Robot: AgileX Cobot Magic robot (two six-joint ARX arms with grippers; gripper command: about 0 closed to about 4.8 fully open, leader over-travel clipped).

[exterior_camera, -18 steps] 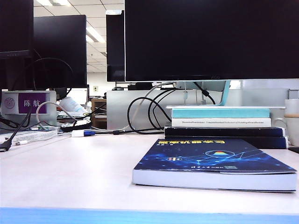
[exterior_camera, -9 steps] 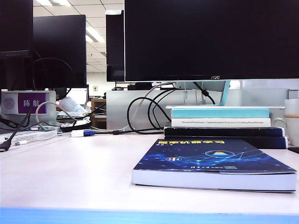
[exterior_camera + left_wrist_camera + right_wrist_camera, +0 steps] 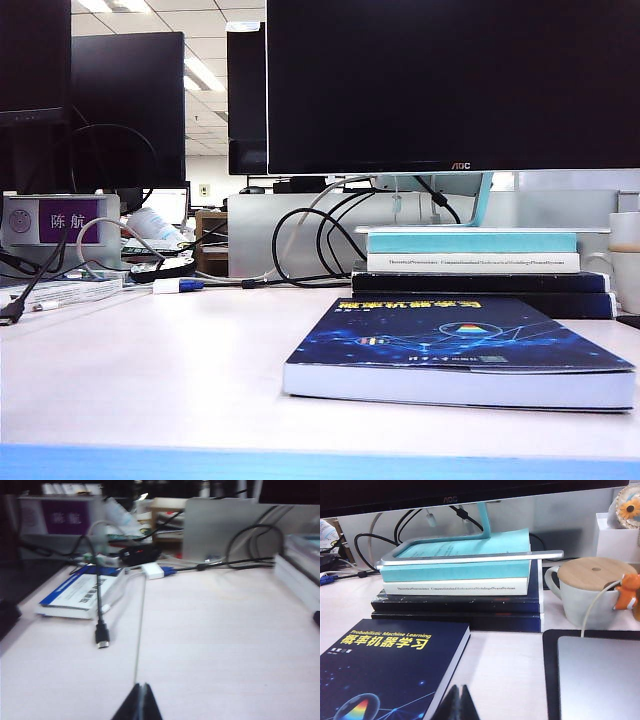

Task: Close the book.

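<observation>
Nothing has moved: the book (image 3: 455,345) lies closed as before, left gripper (image 3: 138,702) and right gripper (image 3: 458,704) pinched together, empty.

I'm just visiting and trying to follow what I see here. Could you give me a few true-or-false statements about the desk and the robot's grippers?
1. The book lies closed and flat. True.
2. The right gripper is holding the book. False: it is shut on nothing, above the desk beside it.
3. A monitor stand rests on the piled books. True.
4. The left gripper is wide open. False: its fingers are together.
5. The mug has no lid. False: a wooden lid covers it.
</observation>
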